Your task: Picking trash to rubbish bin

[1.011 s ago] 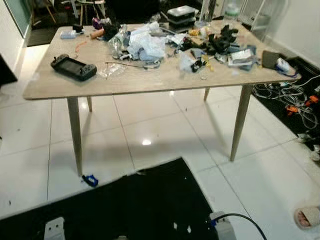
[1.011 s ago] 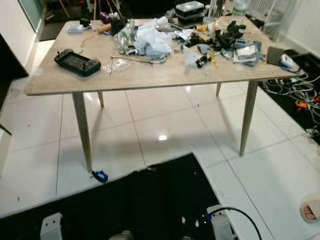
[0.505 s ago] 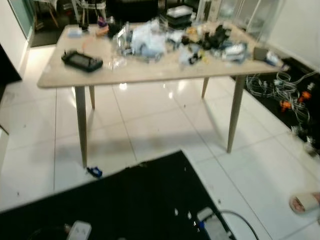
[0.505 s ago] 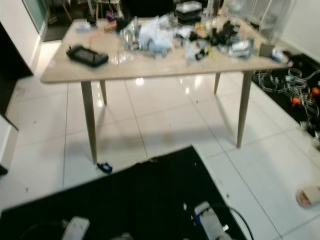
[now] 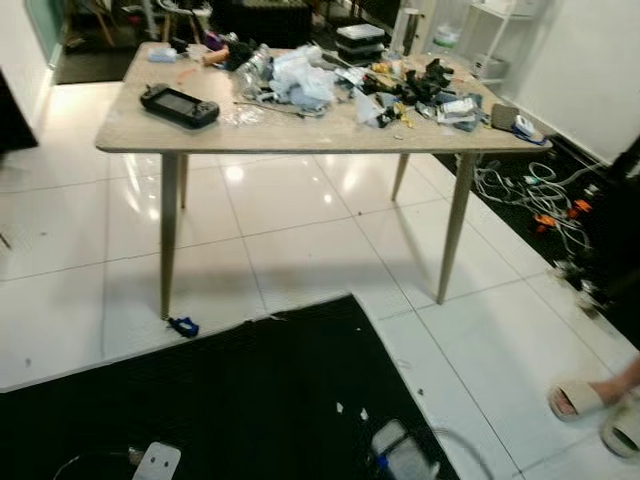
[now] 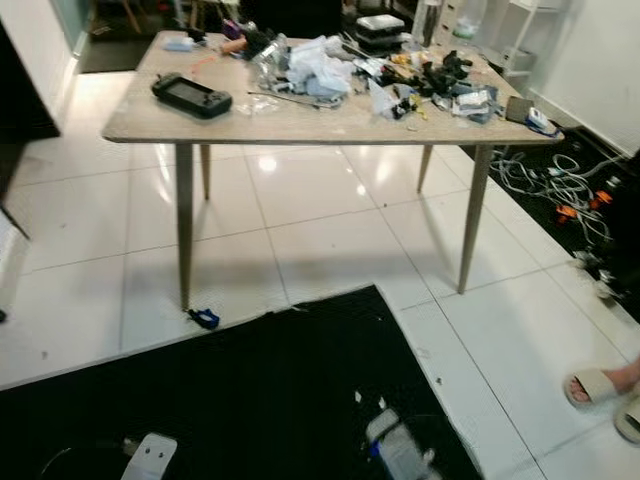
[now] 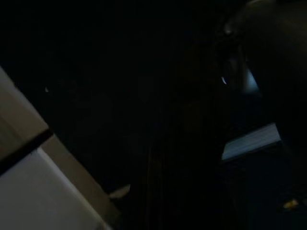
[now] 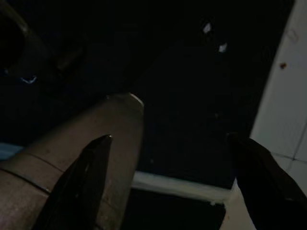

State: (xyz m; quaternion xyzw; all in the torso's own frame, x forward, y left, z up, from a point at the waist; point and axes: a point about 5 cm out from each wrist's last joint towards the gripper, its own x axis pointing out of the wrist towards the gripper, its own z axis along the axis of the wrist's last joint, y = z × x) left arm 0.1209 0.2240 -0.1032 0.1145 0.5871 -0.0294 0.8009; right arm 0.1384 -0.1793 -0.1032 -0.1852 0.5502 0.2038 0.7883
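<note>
While the right hand point(image 8: 168, 158) hangs low over the black mat point(image 5: 220, 400), its two black fingers point(image 8: 81, 177) stand spread apart with nothing between them; wrist view shows mat with pale specks and a strip of white tile at the edge. Left wrist view is very dark: pale angled surface and dark shapes, left hand's state cannot be told.

White left hand hangs over the mat near the robot's left, and the blurred grey-blue right hand with cable point(image 5: 398, 455) toward its right. Small blue object point(image 5: 183, 326) sits on the floor at the foot of the near-left table leg.

Wooden tabletop point(image 5: 200, 135) on four slim tapered legs stands ahead on glossy white tile floor point(image 5: 300, 240). Trash pile point(image 5: 300, 80) of crumpled white and clear plastic wrappers sits mid-tabletop, mixed with dark clutter point(image 5: 430, 85) further right. Black handheld game console point(image 5: 179, 105) lies apart near the left edge. Stacked dark containers point(image 5: 358, 38) at the far side.

Tangle of cables point(image 5: 530, 195) on the floor right of the table. Person's foot in a beige slipper point(image 5: 585, 398) at the right, on tile.
</note>
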